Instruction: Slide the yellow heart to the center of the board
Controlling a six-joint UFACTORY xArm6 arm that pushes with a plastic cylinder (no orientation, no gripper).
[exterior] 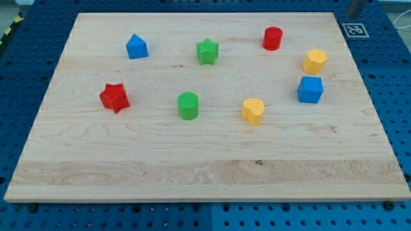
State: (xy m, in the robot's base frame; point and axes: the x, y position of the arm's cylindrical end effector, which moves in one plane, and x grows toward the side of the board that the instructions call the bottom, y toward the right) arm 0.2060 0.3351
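Observation:
The yellow heart (pixel 253 110) lies on the wooden board (pixel 192 173), a little right of and below the board's middle. A second yellow block (pixel 314 61), roughly hexagonal, sits at the upper right. My tip (pixel 352 15) shows only as a short grey-dark rod end at the view's top right, just beyond the board's corner. It is far from the yellow heart and touches no block.
A green cylinder (pixel 188 105) lies left of the heart and a blue cube (pixel 310 89) to its right. A red cylinder (pixel 272 38) and a green star (pixel 207 51) sit higher up. A blue triangular block (pixel 136 46) and a red star (pixel 114 97) are on the left.

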